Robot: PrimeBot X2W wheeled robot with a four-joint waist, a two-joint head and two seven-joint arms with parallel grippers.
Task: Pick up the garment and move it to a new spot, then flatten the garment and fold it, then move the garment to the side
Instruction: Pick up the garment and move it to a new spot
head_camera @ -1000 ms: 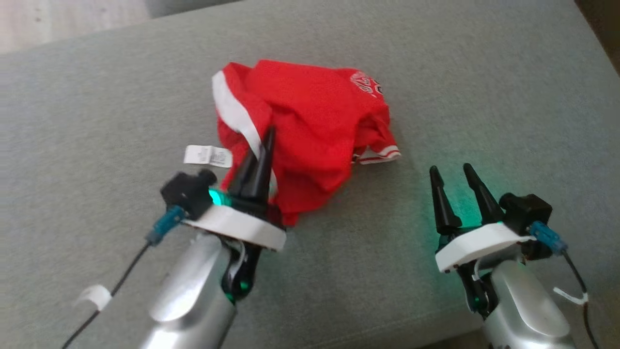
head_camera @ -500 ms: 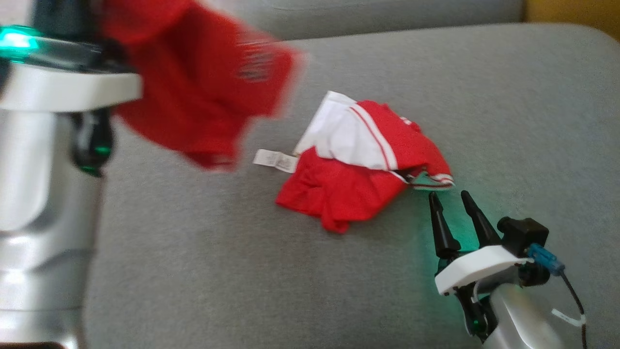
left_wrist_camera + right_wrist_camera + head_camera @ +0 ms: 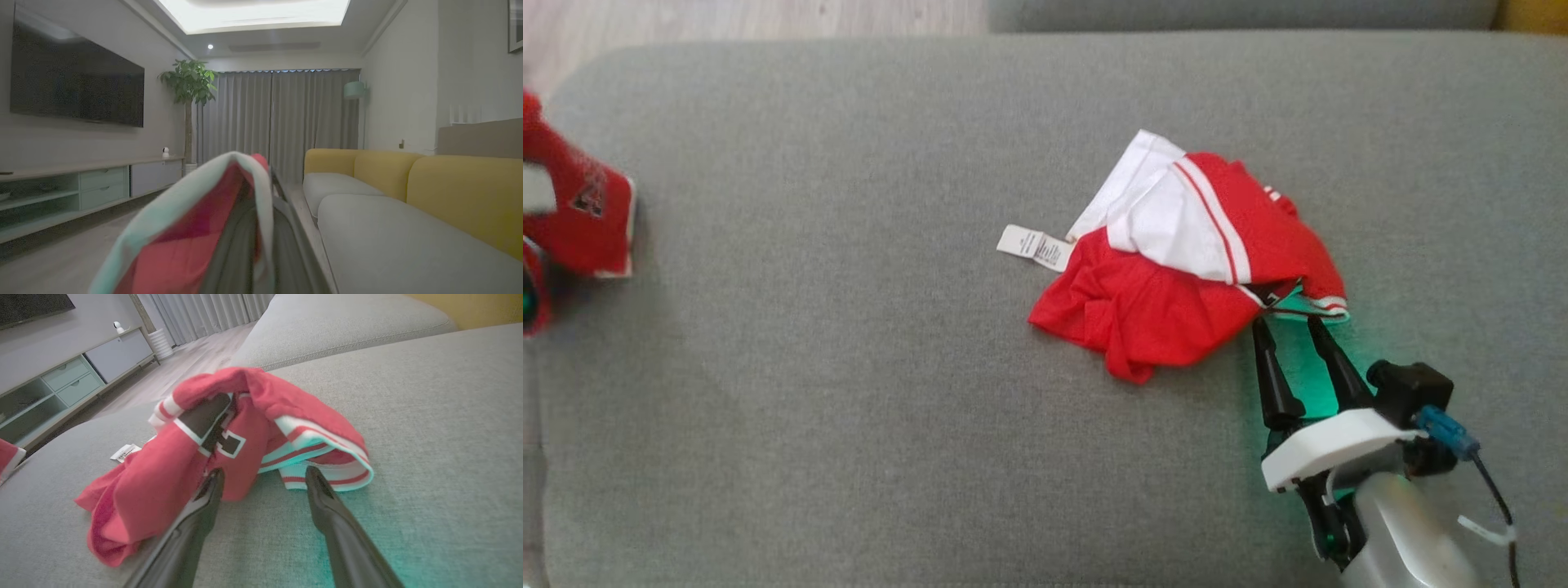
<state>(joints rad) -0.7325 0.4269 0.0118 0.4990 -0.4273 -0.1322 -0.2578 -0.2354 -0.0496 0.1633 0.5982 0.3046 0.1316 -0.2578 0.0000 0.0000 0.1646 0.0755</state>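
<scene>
We find the garment (image 3: 1168, 310) crumpled on the grey cushion (image 3: 849, 392), right of centre. Its long axis runs from the white label (image 3: 1035, 247) at the left to the striped cuff (image 3: 1311, 306) at the right. Our right gripper (image 3: 1284, 322), jaws spread wide and empty, points straight at that cuff, and the trim lies just beyond its 2 tips. Our left gripper (image 3: 261, 192) is well apart at the far left, closed on a second red cloth (image 3: 580, 220) draped over it. We judge the right arm nearer, needing only a short push forward.
</scene>
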